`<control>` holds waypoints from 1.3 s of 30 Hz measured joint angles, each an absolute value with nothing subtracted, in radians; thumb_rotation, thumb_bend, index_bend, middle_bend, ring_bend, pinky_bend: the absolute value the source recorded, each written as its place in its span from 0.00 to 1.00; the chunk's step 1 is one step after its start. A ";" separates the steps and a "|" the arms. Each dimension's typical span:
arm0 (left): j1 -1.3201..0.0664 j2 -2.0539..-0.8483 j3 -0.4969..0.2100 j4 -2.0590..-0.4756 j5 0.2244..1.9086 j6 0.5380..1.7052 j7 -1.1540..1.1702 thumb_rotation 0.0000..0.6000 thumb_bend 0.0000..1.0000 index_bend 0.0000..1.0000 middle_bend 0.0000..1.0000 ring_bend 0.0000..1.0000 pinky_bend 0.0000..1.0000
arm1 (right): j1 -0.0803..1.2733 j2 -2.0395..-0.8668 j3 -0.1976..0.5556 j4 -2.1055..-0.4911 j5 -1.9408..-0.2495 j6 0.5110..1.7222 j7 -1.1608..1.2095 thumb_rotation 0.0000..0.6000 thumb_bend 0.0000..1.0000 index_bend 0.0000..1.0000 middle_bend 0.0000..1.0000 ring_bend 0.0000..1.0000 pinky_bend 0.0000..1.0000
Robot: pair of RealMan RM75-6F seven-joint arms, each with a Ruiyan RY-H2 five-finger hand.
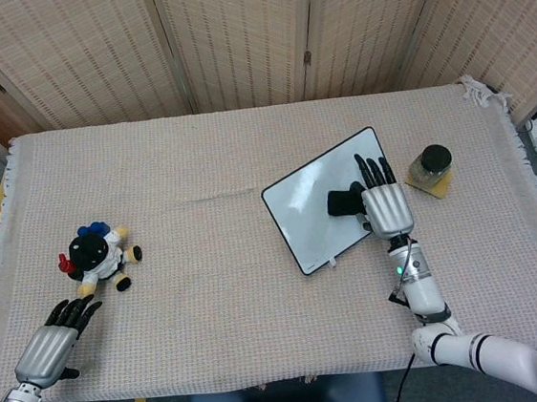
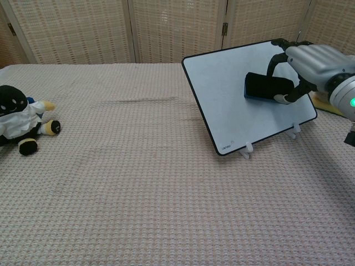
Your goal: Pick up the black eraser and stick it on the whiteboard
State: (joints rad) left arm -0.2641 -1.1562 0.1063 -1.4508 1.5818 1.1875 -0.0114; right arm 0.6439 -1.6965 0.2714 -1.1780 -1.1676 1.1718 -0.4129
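Note:
The black eraser lies against the face of the tilted whiteboard, right of its middle. My right hand grips the eraser from the right side, fingers curled over its top and thumb beneath. The whiteboard stands on small white clips on the cloth. My left hand rests at the table's near left corner with fingers spread and holds nothing; the chest view does not show it.
A black plush toy lies at the left of the table. A dark-lidded jar on a yellow pad stands right of the whiteboard. Woven screens stand behind the table.

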 measured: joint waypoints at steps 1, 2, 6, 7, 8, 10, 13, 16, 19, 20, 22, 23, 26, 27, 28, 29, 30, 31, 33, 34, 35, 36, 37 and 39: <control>-0.265 -1.157 0.105 -1.450 1.578 1.185 -0.012 1.00 0.21 0.03 0.04 0.03 0.00 | 0.648 -1.702 0.273 -1.167 -1.168 1.168 -0.407 1.00 0.32 0.33 0.00 0.03 0.00; -0.266 -1.158 0.103 -1.448 1.574 1.182 -0.014 1.00 0.21 0.03 0.04 0.03 0.00 | 0.653 -1.709 0.274 -1.154 -1.171 1.164 -0.399 1.00 0.32 0.30 0.00 0.03 0.00; -0.268 -1.159 0.100 -1.443 1.567 1.178 -0.021 1.00 0.21 0.04 0.04 0.03 0.00 | 0.660 -1.724 0.275 -1.124 -1.190 1.171 -0.380 1.00 0.32 0.16 0.00 0.01 0.00; -0.268 -1.159 0.099 -1.443 1.567 1.178 -0.022 1.00 0.21 0.04 0.04 0.03 0.00 | 0.661 -1.726 0.273 -1.121 -1.197 1.177 -0.377 1.00 0.32 0.12 0.00 0.01 0.00; -0.268 -1.159 0.099 -1.443 1.567 1.179 -0.022 1.00 0.21 0.04 0.04 0.03 0.00 | 0.660 -1.728 0.271 -1.117 -1.205 1.184 -0.375 1.00 0.32 0.09 0.00 0.00 0.00; -0.267 -1.159 0.100 -1.443 1.569 1.181 -0.023 1.00 0.21 0.04 0.04 0.03 0.00 | 0.659 -1.728 0.267 -1.117 -1.217 1.194 -0.373 1.00 0.32 0.05 0.00 0.00 0.00; -0.266 -1.158 0.101 -1.443 1.571 1.186 -0.025 1.00 0.21 0.04 0.04 0.03 0.00 | 0.654 -1.718 0.265 -1.135 -1.222 1.203 -0.375 1.00 0.32 0.03 0.00 0.00 0.00; -0.264 -1.156 0.102 -1.444 1.574 1.192 -0.027 1.00 0.21 0.04 0.04 0.03 0.00 | 0.641 -1.694 0.260 -1.178 -1.228 1.217 -0.382 1.00 0.32 0.01 0.00 0.00 0.00; -0.261 -1.155 0.103 -1.443 1.576 1.198 -0.025 1.00 0.21 0.04 0.04 0.03 0.00 | 0.614 -1.653 0.247 -1.251 -1.238 1.241 -0.387 1.00 0.32 0.00 0.00 0.00 0.00; -0.260 -1.155 0.103 -1.443 1.577 1.202 -0.022 1.00 0.21 0.04 0.04 0.03 0.00 | 0.598 -1.631 0.239 -1.290 -1.244 1.254 -0.388 1.00 0.32 0.00 0.00 0.00 0.00; -0.256 -1.155 0.102 -1.445 1.579 1.210 -0.015 1.00 0.21 0.04 0.04 0.03 0.00 | 0.569 -1.592 0.223 -1.359 -1.253 1.279 -0.388 1.00 0.32 0.00 0.00 0.00 0.00; -0.254 -1.155 0.102 -1.447 1.580 1.217 -0.009 1.00 0.21 0.04 0.04 0.03 0.00 | 0.545 -1.561 0.210 -1.411 -1.258 1.296 -0.388 1.00 0.32 0.00 0.00 0.00 0.00; -0.243 -1.154 0.102 -1.455 1.582 1.239 0.011 1.00 0.21 0.03 0.04 0.03 0.00 | 0.471 -1.465 0.164 -1.557 -1.275 1.348 -0.387 1.00 0.32 0.00 0.00 0.00 0.00; -0.239 -1.153 0.101 -1.459 1.582 1.247 0.016 1.00 0.21 0.03 0.04 0.03 0.00 | 0.445 -1.429 0.145 -1.603 -1.281 1.365 -0.386 1.00 0.32 0.00 0.00 0.00 0.00; -0.234 -1.152 0.101 -1.463 1.582 1.255 0.021 1.00 0.21 0.03 0.04 0.03 0.00 | 0.417 -1.392 0.124 -1.647 -1.286 1.380 -0.384 1.00 0.32 0.00 0.00 0.00 0.00; -0.228 -1.150 0.100 -1.469 1.582 1.268 0.026 1.00 0.21 0.02 0.04 0.03 0.00 | 0.379 -1.339 0.092 -1.701 -1.295 1.400 -0.381 1.00 0.32 0.00 0.00 0.00 0.00; -0.223 -1.149 0.100 -1.475 1.583 1.278 0.030 1.00 0.21 0.02 0.04 0.03 0.00 | 0.350 -1.300 0.066 -1.735 -1.301 1.413 -0.378 1.00 0.32 0.00 0.00 0.00 0.00; -0.218 -1.148 0.099 -1.480 1.584 1.289 0.035 1.00 0.21 0.02 0.04 0.03 0.00 | 0.319 -1.261 0.038 -1.763 -1.308 1.426 -0.373 1.00 0.32 0.00 0.00 0.00 0.00; -0.206 -1.146 0.096 -1.493 1.587 1.320 0.053 1.00 0.21 0.01 0.04 0.03 0.00 | 0.248 -1.184 -0.028 -1.806 -1.332 1.460 -0.352 1.00 0.32 0.00 0.00 0.00 0.00; -0.200 -1.146 0.094 -1.499 1.589 1.335 0.062 1.00 0.21 0.01 0.04 0.02 0.00 | 0.219 -1.162 -0.053 -1.816 -1.347 1.478 -0.339 1.00 0.32 0.00 0.00 0.00 0.00; -0.192 -1.147 0.092 -1.507 1.593 1.356 0.077 1.00 0.21 0.01 0.04 0.02 0.00 | 0.185 -1.144 -0.079 -1.821 -1.370 1.505 -0.321 1.00 0.32 0.00 0.00 0.00 0.00; -0.184 -1.148 0.091 -1.513 1.596 1.372 0.090 1.00 0.21 0.01 0.04 0.02 0.00 | 0.161 -1.137 -0.096 -1.819 -1.389 1.528 -0.308 1.00 0.32 0.00 0.00 0.00 0.00; -0.177 -1.149 0.090 -1.519 1.599 1.387 0.103 1.00 0.21 0.01 0.04 0.02 0.00 | 0.137 -1.133 -0.111 -1.813 -1.406 1.552 -0.299 1.00 0.32 0.00 0.00 0.00 0.00; -0.156 -1.152 0.090 -1.534 1.609 1.422 0.131 1.00 0.21 0.01 0.04 0.02 0.00 | 0.077 -1.128 -0.143 -1.785 -1.438 1.606 -0.283 1.00 0.32 0.00 0.00 0.00 0.00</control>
State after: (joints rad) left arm -0.1562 -1.1522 0.0903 -1.5335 1.6086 1.4221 0.1314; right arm 0.0774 -1.1281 -0.1429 -1.7848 -1.4378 1.6063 -0.2833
